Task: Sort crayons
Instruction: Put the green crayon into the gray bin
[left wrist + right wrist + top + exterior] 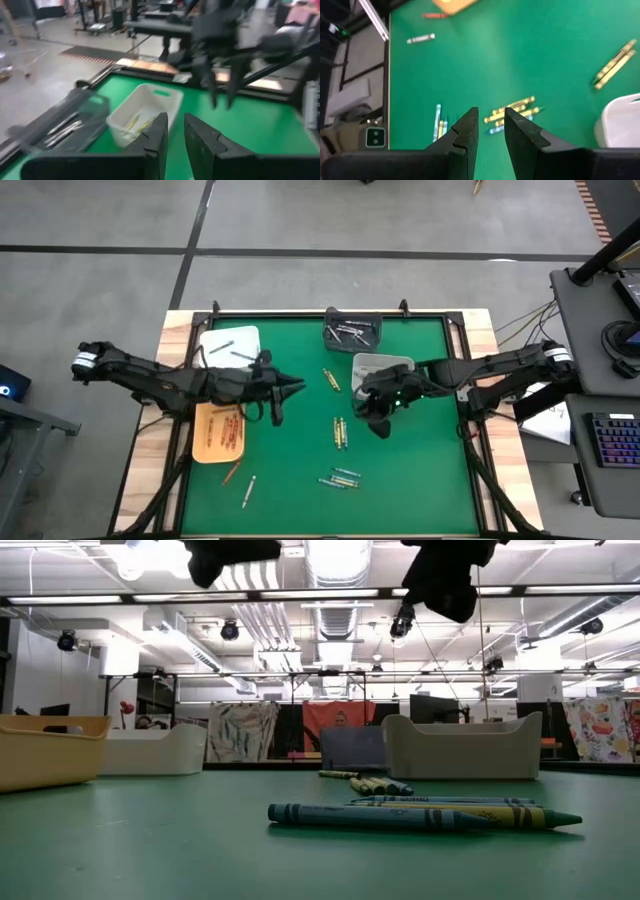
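Over the middle of the green table (300, 480), both arms hang above the surface, neither touching anything. The left gripper (298, 385) points toward the centre from the left side; its fingers (159, 135) stand a little apart with nothing between them. The right gripper (378, 423) hovers just off the grey-white tray (380, 364) near the right side, its fingers (466, 131) also parted by a narrow gap and holding nothing.

The crayons are spread over the table. Three yellow crayons and a blue one lie near the centre, another yellow one (330, 380) sits closer to the far edge, and a mixed blue and yellow cluster (341, 478) lies toward the near edge. Near the near left corner lie a red-orange crayon (231, 473) and a pale one (248, 491).

A tan tray (205, 448) by the left edge holds red-orange crayons. A white tray (232, 338) sits at the far left corner with a few sticks in it. A dark tray (352, 317) against the far edge holds pale ones.
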{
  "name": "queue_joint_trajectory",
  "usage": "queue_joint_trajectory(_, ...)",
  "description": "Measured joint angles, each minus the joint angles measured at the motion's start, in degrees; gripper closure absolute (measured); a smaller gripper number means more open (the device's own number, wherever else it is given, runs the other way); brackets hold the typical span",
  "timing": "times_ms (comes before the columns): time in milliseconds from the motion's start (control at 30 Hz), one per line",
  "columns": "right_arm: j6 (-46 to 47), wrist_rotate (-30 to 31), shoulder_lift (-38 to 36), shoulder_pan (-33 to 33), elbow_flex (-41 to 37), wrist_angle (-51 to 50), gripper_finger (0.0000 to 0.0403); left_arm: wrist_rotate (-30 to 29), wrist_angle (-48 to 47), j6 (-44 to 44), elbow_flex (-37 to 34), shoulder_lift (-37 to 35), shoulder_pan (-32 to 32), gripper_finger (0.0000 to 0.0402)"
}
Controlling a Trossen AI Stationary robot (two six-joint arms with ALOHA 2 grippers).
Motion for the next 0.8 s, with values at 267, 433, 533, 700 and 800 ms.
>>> queue_joint_trajectory(267,1.0,0.9,6.1,1.3,0.0,0.6,0.0321,-5.0,7.1,1.4,0.0,3.3,-8.8,0.0356)
queue_joint_trajectory(433,0.6,0.9,9.6,1.3,0.0,2.0,0.0321,-5.3,8.2,0.7,0.0,5.3,-11.0,0.0356)
queue_joint_trajectory(533,0.1,1.0,11.7,1.4,0.0,3.0,0.0321,-5.3,9.3,-0.2,0.0,6.8,-12.2,0.0356)
queue_joint_trajectory(700,-1.0,1.0,15.5,2.6,1.6,2.6,0.0321,-5.3,12.7,-0.6,0.0,9.1,-14.2,0.0356)
queue_joint_trajectory(800,-3.1,1.1,18.4,3.7,4.5,1.6,0.0321,-5.3,15.5,-0.6,0.0,10.4,-15.4,0.0356)
